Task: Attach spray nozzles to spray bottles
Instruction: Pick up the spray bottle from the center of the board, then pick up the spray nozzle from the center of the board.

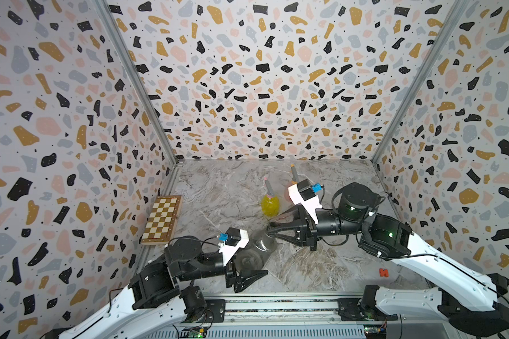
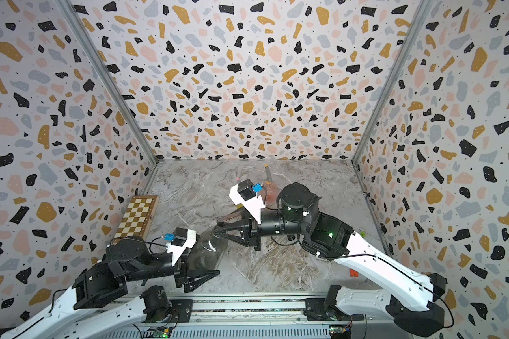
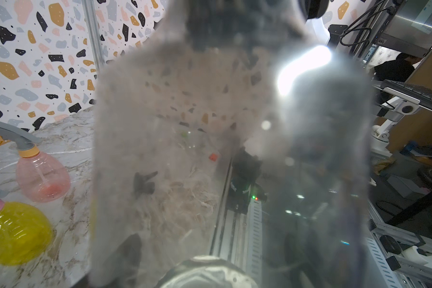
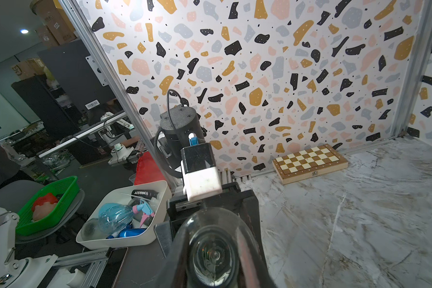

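Note:
The smoky grey spray bottle point(image 1: 262, 243) point(image 2: 212, 243) hangs tilted above the table between both arms. My right gripper point(image 1: 272, 230) point(image 4: 212, 254) is shut on its neck. The belly sits inside my left gripper point(image 1: 256, 259), still open but closing on it, and fills the left wrist view point(image 3: 210, 124). Behind stand the yellow bottle point(image 1: 270, 205) point(image 3: 13, 232) with a grey nozzle with pink trigger point(image 1: 268, 187), and the pink bottle point(image 2: 271, 192) point(image 3: 41, 177) with a grey nozzle with orange trigger point(image 2: 268, 174) point(image 3: 15, 137). Both nozzles sit on their bottles' necks.
A folded chessboard point(image 1: 162, 218) point(image 4: 309, 160) lies against the left wall. A small orange-red piece point(image 1: 383, 272) rests near the front right. The metal rail point(image 1: 276, 305) runs along the front edge. Outside the cell, a white bin point(image 4: 125, 239) holds other bottles.

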